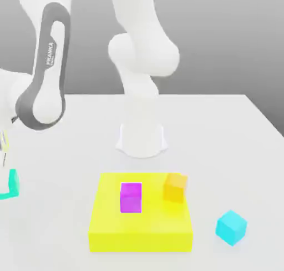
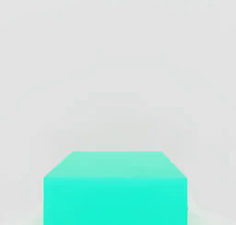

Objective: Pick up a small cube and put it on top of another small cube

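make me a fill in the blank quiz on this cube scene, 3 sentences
1. The magenta cube sits on top of the flat ____ block.
2. The orange cube sits near the block's edge on the exterior view's ____ side.
3. The turquoise cube with the green tinge lies at the exterior view's ____ edge, far from the light cyan cube.

Missing words: yellow; right; left
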Motion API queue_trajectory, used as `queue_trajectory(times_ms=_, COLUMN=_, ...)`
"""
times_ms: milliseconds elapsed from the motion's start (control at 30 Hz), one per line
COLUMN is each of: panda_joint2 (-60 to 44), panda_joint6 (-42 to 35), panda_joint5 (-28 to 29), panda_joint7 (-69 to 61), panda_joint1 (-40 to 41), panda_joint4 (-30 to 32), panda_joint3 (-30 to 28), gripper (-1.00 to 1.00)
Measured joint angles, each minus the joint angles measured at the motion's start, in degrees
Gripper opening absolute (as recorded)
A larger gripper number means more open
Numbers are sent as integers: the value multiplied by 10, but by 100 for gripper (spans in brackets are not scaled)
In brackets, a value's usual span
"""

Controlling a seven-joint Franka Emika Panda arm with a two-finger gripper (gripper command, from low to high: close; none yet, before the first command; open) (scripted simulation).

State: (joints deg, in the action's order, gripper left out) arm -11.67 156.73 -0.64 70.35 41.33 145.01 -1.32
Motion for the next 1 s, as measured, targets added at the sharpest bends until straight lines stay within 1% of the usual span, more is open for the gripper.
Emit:
queue_trajectory(times_ms=267, panda_joint2=23, panda_joint6=-19, panda_joint5=29, panda_joint7=98, panda_joint1=-99, panda_joint4=5, panda_joint3=67, gripper=-100)
queue_trajectory(times_ms=500, panda_joint2=41, panda_joint6=-34, panda_joint5=44, panda_joint7=176, panda_joint1=-181, panda_joint4=9, panda_joint3=134, gripper=-100)
queue_trajectory(times_ms=733, panda_joint2=58, panda_joint6=-48, panda_joint5=49, panda_joint7=247, panda_joint1=-267, panda_joint4=14, panda_joint3=203, gripper=-100)
queue_trajectory(times_ms=1000, panda_joint2=78, panda_joint6=-62, panda_joint5=41, panda_joint7=318, panda_joint1=-383, panda_joint4=20, panda_joint3=272, gripper=-100)
